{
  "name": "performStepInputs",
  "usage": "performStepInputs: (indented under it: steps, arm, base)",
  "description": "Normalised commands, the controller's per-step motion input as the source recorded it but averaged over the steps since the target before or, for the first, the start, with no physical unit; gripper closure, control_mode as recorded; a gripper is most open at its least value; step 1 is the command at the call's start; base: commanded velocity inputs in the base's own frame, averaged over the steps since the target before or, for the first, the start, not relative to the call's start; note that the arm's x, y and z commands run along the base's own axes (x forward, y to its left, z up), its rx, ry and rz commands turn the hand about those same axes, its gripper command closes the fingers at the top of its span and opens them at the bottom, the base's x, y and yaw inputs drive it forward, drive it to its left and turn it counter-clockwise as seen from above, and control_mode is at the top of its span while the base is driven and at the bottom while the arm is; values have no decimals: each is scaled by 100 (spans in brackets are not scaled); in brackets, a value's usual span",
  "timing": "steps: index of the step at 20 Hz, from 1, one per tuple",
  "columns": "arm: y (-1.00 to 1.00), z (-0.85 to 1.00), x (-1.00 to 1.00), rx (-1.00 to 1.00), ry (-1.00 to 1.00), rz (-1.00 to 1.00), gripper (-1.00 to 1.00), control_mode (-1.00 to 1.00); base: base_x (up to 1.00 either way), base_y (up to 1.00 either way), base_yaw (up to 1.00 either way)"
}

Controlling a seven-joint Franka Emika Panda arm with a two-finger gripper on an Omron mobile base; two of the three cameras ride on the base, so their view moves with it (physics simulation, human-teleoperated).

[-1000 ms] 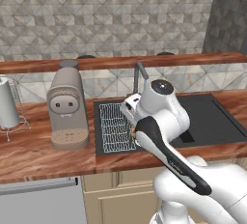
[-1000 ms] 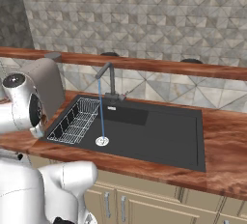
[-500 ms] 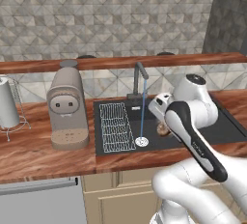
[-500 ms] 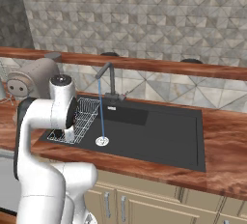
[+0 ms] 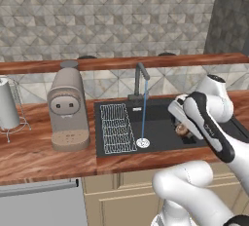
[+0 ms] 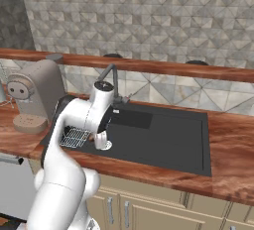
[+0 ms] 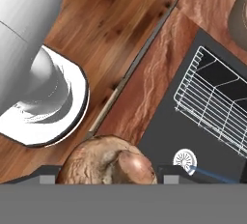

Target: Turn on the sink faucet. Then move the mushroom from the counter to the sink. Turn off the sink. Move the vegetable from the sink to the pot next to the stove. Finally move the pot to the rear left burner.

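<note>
The mushroom (image 7: 110, 162) sits between the tips of our end effector (image 5: 184, 131), pinched there and carried above the black sink (image 5: 160, 135); in the left base view we see its brown cap just under the hand, over the right part of the basin. We judge that we are in the second step: the faucet (image 5: 140, 81) is already on, with a thin stream of water (image 5: 143, 115) falling to the drain (image 5: 142, 143), and the mushroom is off the table (image 5: 44, 154) but not yet set down. The next move, as we read it, calls for lowering the hand into the basin and spreading the tips so the mushroom drops in, clear of the wire rack (image 5: 116, 127); after that the faucet has to be shut off.

By our count there is one mushroom, one sink, one faucet, one wire rack in the basin, one coffee machine (image 5: 68, 108) and one paper towel roll (image 5: 8, 104) on the table.
</note>
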Motion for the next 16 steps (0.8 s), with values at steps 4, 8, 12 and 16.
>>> performStepInputs:
  steps: [4, 8, 12, 16]
  arm:
    - [-37, -23, 21, 0, 1, 1, 100, -100]
    - [-29, -26, 54, 0, 0, 13, 100, -100]
    - [-3, -28, 71, -2, 2, 21, 100, -100]
    - [0, -29, 87, -7, 9, 25, 100, -100]
  base:
    - [0, 0, 0]
    - [0, 0, 0]
    - [0, 0, 0]
    - [0, 0, 0]
